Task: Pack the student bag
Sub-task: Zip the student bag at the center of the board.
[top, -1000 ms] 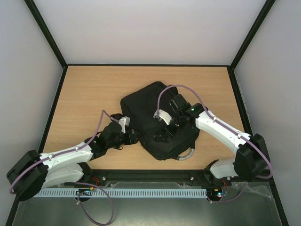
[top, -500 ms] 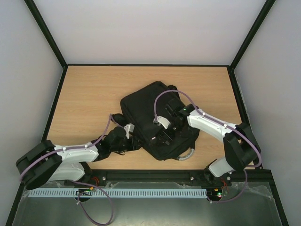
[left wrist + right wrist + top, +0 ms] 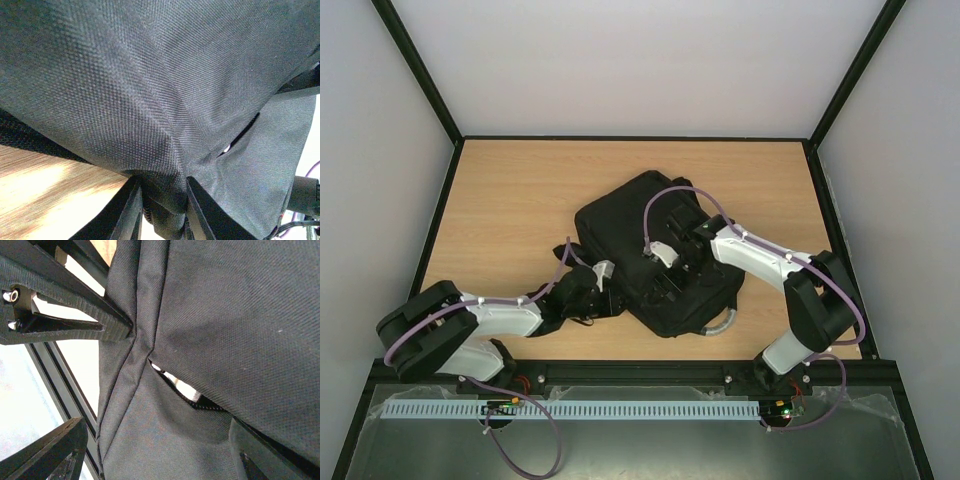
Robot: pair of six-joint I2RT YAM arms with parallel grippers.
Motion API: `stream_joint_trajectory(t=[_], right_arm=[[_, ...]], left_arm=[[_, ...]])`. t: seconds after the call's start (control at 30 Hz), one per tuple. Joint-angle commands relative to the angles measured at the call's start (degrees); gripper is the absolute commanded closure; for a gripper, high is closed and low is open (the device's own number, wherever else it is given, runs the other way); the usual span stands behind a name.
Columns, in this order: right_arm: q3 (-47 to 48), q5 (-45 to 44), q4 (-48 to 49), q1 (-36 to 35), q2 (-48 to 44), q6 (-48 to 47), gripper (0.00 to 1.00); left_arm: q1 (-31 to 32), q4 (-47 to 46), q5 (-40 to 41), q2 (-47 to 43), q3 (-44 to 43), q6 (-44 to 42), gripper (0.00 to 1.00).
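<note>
Bag (image 3: 640, 225) lies flat at centre of the surface (image 3: 510, 200), its grey handle (image 3: 720, 326) at the lower right edge. Left claw (image 3: 163, 195) is at the bag's lower left edge; the wrist view shows it clamped on a pinched fold of the black fabric, which bulges between the two fingers. Right claw (image 3: 102, 377) is over the bag's middle with jaws wide apart. Its wrist view shows the left claw's fingers at a seam, its own two fingers straddle the opening, and nothing is held. A short zip gap (image 3: 182, 387) shows just right of that seam.

Judged step: getting the bag open for packing. To do it well, the left claw should only anchor the fold and lift slightly. Pulling hard would drag the whole soft bag across the surface. The right claw needs to close on the fabric edge or the zip pull beside the gap, not on both layers, or the mouth gets pinched shut. The zip pull is not discernible in these views, so the grasp point is uncertain.

Versus a second ago, the left arm has reached further right, from beside the bag into its edge, and its jaws have narrowed onto the cloth. The right elbow has swung upward and the right claw has come down lower. The bag and handle have not visibly moved.
</note>
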State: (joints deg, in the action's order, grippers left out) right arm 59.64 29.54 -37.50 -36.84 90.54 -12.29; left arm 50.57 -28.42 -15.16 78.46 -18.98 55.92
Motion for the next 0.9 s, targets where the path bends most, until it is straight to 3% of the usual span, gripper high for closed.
stream_joint_trajectory(t=[0.0,0.33,0.63,0.73,0.87], right_arm=[[1.94,-2.32,1.12,-0.16,-0.29,0.39,0.23],[3.17,-8.06,2.41,-0.25,-2.01,0.86,0.25],[1.94,-9.14,5.64,-2.69,2.48,0.64,0.22],[3.34,-6.48,5.45,-3.14,5.11,0.66,0.22],[5.28,3.48,3.03,-3.24,7.40,-0.79,0.24]], left_arm=[[0.46,-2.22,-0.85,0.84,-1.57,-1.14,0.80],[0.41,-1.13,0.11,-0.92,-1.41,-2.50,0.97],[0.62,-1.61,1.67,-5.24,-0.18,-3.78,0.98],[0.74,-1.76,1.77,-5.88,0.26,-3.86,0.98],[0.73,-1.85,2.62,-6.28,0.78,-3.73,0.98]])
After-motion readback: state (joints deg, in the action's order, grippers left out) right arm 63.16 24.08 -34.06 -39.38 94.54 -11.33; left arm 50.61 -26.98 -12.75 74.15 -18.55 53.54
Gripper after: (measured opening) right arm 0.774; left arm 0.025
